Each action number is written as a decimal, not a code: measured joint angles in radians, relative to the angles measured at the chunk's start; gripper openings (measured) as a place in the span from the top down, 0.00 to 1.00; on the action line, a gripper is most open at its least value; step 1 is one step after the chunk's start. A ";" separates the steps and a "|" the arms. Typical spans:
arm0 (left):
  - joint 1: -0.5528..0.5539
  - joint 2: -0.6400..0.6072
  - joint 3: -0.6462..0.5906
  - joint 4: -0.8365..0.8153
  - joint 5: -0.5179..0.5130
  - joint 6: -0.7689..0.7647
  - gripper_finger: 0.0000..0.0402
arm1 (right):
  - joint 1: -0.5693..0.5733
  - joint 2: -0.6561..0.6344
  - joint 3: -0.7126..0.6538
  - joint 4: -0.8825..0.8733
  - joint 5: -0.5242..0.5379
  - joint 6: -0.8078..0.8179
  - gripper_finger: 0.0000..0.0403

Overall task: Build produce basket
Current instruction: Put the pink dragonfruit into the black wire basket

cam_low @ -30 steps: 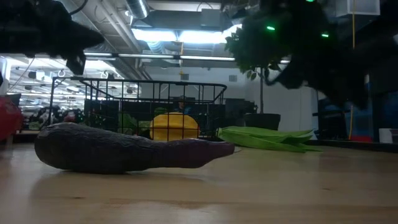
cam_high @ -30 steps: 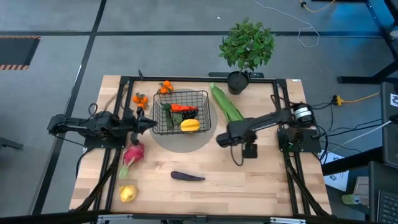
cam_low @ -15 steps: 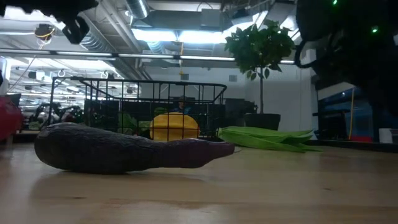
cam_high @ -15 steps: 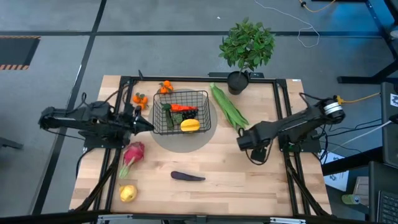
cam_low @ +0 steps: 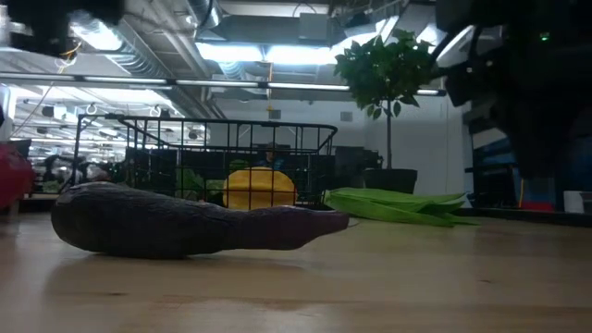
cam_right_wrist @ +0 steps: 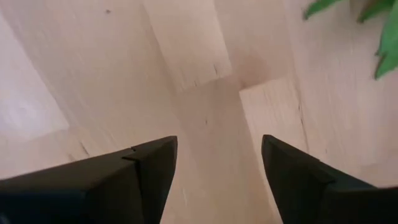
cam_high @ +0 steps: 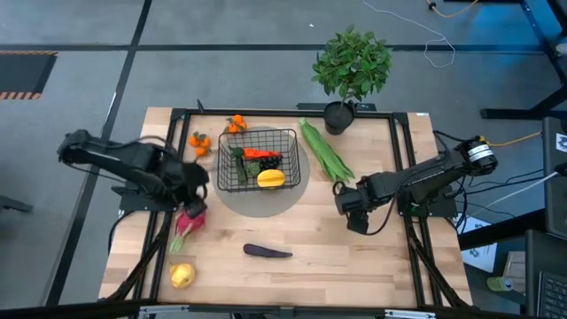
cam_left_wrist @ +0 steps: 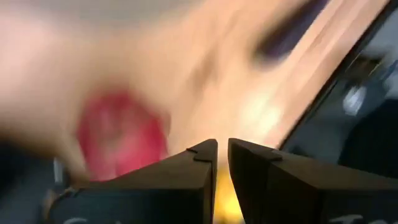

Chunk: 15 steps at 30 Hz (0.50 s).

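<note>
The left end effector [cam_high: 197, 197] hangs with its fingers nearly together, holding nothing, right over the pink dragon fruit [cam_high: 189, 219] at the table's left side; in its wrist view the red fruit [cam_left_wrist: 118, 140] shows just ahead of the narrow fingertips. The basket [cam_high: 258, 159] sits just beside that end effector, toward the table's middle, and holds a yellow fruit [cam_high: 270, 178], a carrot [cam_high: 259, 153] and some green produce. Small oranges [cam_high: 199, 140] lie on the table [cam_high: 372, 266] outside the basket's far left corner. The eggplant [cam_high: 267, 252] lies on the near side of the basket, with a second yellow fruit [cam_high: 182, 275] near the left front corner.

The right end effector [cam_high: 350, 210] has its fingers partly open and empty over bare wood [cam_right_wrist: 211, 93], near the end of the long green pods [cam_high: 325, 152], which stretch toward the potted plant [cam_high: 351, 66].
</note>
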 joint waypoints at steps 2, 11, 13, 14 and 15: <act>-0.057 0.040 -0.001 -0.031 0.071 -0.072 0.93 | 0.000 0.000 0.000 0.012 0.000 -0.023 0.45; -0.305 0.143 -0.001 0.013 0.005 -0.272 0.93 | 0.000 0.000 0.000 0.070 0.003 -0.064 0.45; -0.348 0.152 -0.001 0.010 0.006 -0.357 0.93 | 0.000 0.000 0.000 0.073 0.003 -0.064 0.45; -0.367 0.153 -0.001 0.007 0.010 -0.393 0.93 | 0.000 0.000 0.000 0.077 0.002 -0.064 0.45; -0.384 0.153 -0.001 0.007 0.010 -0.424 0.93 | 0.000 0.000 0.000 0.079 0.002 -0.061 0.45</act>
